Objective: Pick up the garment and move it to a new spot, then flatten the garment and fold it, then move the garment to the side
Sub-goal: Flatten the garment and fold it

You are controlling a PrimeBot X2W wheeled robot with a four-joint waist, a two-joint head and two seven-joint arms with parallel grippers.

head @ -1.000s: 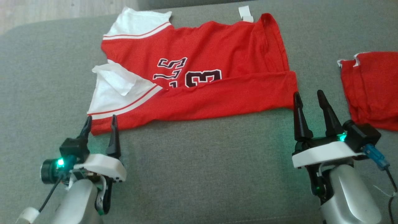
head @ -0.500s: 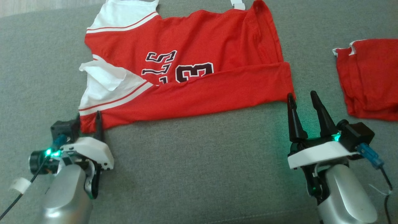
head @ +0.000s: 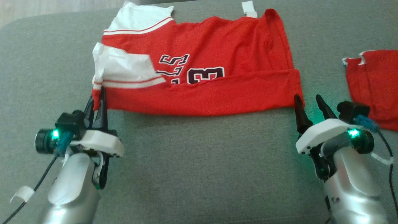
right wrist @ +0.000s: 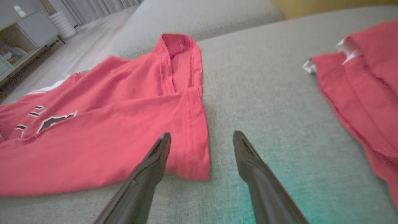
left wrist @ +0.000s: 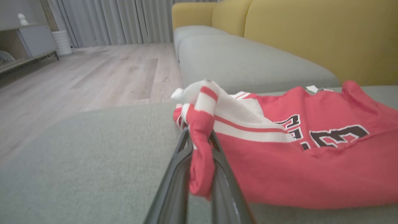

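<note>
A red jersey (head: 217,56) with white sleeves and black numbers lies spread on the grey cushion (head: 202,161), its near long edge folded over. My left gripper (head: 97,99) is shut on the jersey's near left corner and holds that corner lifted off the cushion; the left wrist view shows red and white cloth (left wrist: 200,146) bunched between the fingers (left wrist: 174,174). My right gripper (head: 309,100) stands open at the jersey's near right corner (right wrist: 199,161), one fingertip over the hem, nothing gripped.
A second red garment (head: 373,84) lies folded at the cushion's right side. The left wrist view takes in a yellow sofa back (left wrist: 311,34), another grey seat cushion (left wrist: 242,59) and wooden floor (left wrist: 93,74) beyond the cushion's left edge.
My left gripper has closed on the jersey's near left corner and lifted it, pulling the white sleeve flatter. The right gripper has tilted at the right corner. The camera has shifted.
</note>
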